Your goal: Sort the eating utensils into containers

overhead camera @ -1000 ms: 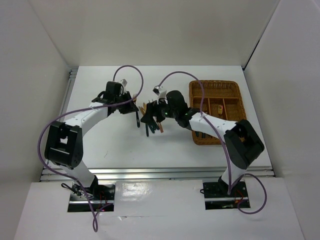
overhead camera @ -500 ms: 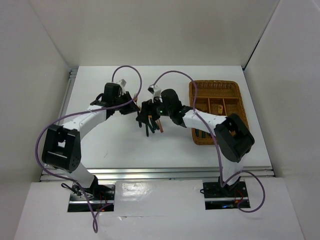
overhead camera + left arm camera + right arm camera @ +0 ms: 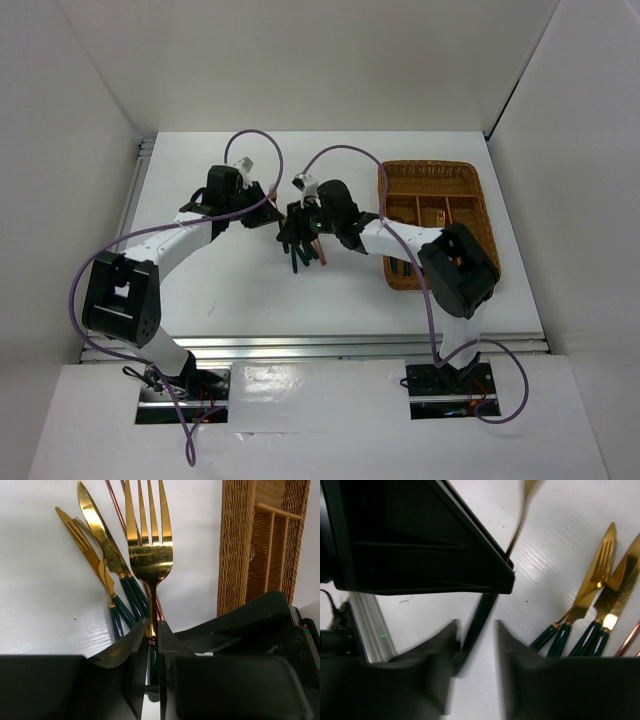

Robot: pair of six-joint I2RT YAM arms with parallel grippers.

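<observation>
**Fork held up between two grippers**

On the left, the left gripper (image 3: 152, 641) is squeezed tight on a fork (image 3: 148, 555). It pinches the thin neck, right where the gold part meets the dark green handle. The fork is up off the white table (image 3: 200, 280), not lying on it. In the left wrist view, its gold prongs point away from the camera.

Next comes the right gripper (image 3: 477, 630), close up against the left one in the middle of the table. Its two fingers (image 3: 440, 670) are apart, one on each side of the fork's green handle. They look blurry. One finger is very near the handle, and a bit of white table shows between the handle and the other finger.

Under and just beside the fork, more utensils lie loose on the table. There are two gold knives (image 3: 102, 535) with green handles, side by side. Two thin brown chopsticks (image 3: 114, 504) lie next to them, partly behind the fork.

On the right is the brown woven tray (image 3: 234, 545). It sits flat on the table, near the loose utensils but not touching them. Thin walls split it into long, narrow parts.
</observation>
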